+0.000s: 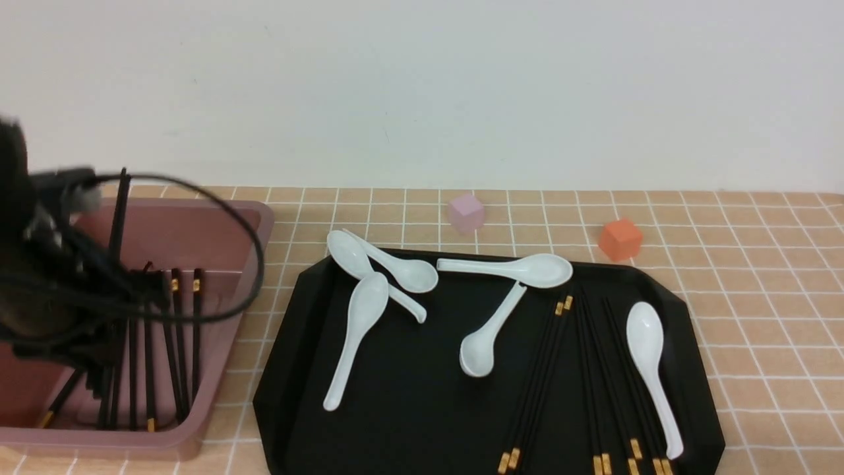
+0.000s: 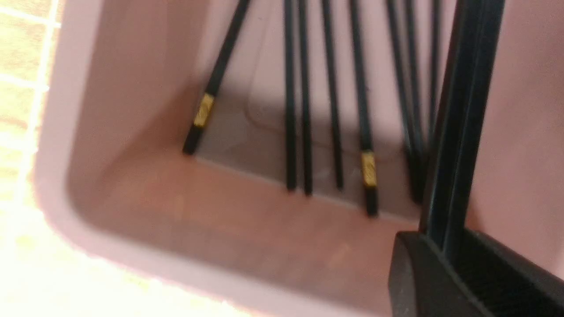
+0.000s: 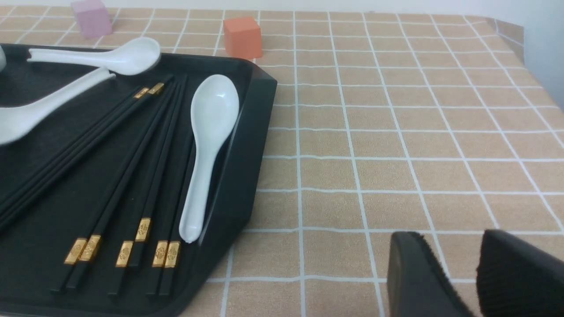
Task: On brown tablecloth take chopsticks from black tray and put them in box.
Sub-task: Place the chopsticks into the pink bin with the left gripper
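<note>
Left pincer point(image 2: 445, 246) clamped on a held pair point(image 2: 462, 110) of chopsticks, over the box point(image 1: 99, 439) at the surface's left near corner. The pair reaches away over the box toward its far side; can't tell if it touches the bottom. Boxed chopsticks point(image 2: 299, 110) lie lengthwise inside, ends against a wall, a few gold bands showing.

My right pincer point(image 3: 460, 268) is slightly parted, nothing between the pads, low over bare brown tablecloth point(image 3: 396, 132) toward the right near corner.

Black tray point(image 1: 409, 409) sits mid-surface by the near edge. Loose chopsticks point(image 1: 587, 376) are on its right half, among white spoons point(image 1: 369, 297). Pink cube point(image 1: 467, 212) and orange cube point(image 1: 620, 239) sit beyond the tray, toward the far edge.
</note>
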Action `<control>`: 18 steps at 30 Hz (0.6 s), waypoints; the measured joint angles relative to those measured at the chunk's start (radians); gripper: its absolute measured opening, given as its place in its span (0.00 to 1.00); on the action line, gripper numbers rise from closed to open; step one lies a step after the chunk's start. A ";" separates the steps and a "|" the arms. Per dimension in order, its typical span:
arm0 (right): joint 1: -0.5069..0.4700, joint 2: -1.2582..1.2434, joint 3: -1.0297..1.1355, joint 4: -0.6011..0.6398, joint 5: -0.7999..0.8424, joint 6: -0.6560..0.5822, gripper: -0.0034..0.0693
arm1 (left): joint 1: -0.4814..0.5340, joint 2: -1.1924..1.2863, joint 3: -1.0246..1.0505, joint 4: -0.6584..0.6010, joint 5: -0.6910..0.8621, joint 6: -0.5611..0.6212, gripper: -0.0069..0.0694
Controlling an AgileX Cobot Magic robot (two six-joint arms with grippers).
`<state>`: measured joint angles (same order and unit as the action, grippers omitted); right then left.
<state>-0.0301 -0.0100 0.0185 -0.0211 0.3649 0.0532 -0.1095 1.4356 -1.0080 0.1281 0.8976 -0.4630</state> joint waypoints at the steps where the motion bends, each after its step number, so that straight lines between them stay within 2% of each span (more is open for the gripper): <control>1: 0.000 0.000 0.000 0.000 0.000 0.000 0.38 | 0.004 0.000 0.011 -0.001 -0.018 0.000 0.21; 5: 0.000 0.000 0.000 0.000 0.000 0.000 0.38 | 0.012 0.001 0.081 0.000 -0.159 -0.001 0.21; 13: 0.000 0.000 0.000 0.000 0.000 0.000 0.38 | 0.012 0.087 0.084 0.001 -0.199 -0.001 0.22; 16: 0.000 0.000 0.000 0.000 0.000 0.000 0.38 | 0.012 0.130 0.084 0.002 -0.211 -0.001 0.28; 18: 0.000 0.000 0.000 0.000 0.000 0.000 0.38 | 0.012 0.145 0.084 0.003 -0.216 -0.001 0.36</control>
<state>-0.0301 -0.0100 0.0185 -0.0211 0.3649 0.0532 -0.0976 1.5807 -0.9242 0.1309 0.6813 -0.4638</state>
